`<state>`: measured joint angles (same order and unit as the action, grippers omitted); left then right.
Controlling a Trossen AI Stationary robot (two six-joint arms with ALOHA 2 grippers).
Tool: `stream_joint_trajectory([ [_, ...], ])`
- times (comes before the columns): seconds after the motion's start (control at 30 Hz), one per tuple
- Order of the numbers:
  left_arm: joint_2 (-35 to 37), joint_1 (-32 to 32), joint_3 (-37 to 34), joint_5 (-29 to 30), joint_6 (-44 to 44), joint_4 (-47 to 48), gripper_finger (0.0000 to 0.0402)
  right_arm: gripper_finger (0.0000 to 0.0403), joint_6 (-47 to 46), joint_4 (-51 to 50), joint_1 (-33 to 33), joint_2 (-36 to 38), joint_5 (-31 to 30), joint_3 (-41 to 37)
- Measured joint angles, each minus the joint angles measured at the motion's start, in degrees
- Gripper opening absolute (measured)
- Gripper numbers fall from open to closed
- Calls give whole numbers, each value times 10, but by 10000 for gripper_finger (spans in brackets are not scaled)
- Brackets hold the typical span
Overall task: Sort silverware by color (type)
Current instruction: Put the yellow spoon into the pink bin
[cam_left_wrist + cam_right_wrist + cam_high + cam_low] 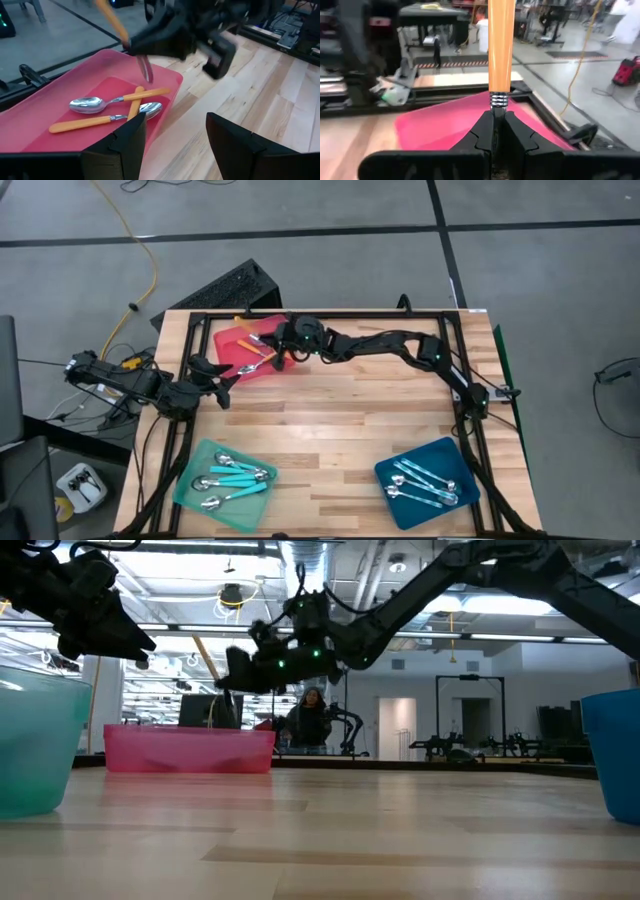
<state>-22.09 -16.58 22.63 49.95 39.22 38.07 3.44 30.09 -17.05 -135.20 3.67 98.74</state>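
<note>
Right gripper point(494, 131) jaws clamping orange-handled metal spoon point(500, 50) over flat red plastic tray point(232, 340); needing lower release. Left gripper point(176, 142) idling, jaws gaping empty.

right gripper point(281, 340) at far end of table, arm stretched leftward across it, fingers point(485, 131) clamped together. left gripper point(222, 376) close by, jaws parted, arm raised at left edge.
</note>
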Motion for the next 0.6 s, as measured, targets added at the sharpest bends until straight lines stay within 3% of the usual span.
stream_joint_trajectory([
  [0.6,0,0,-4,4,-1,3,190,45,10,-5,-8,-10,7,-1],
])
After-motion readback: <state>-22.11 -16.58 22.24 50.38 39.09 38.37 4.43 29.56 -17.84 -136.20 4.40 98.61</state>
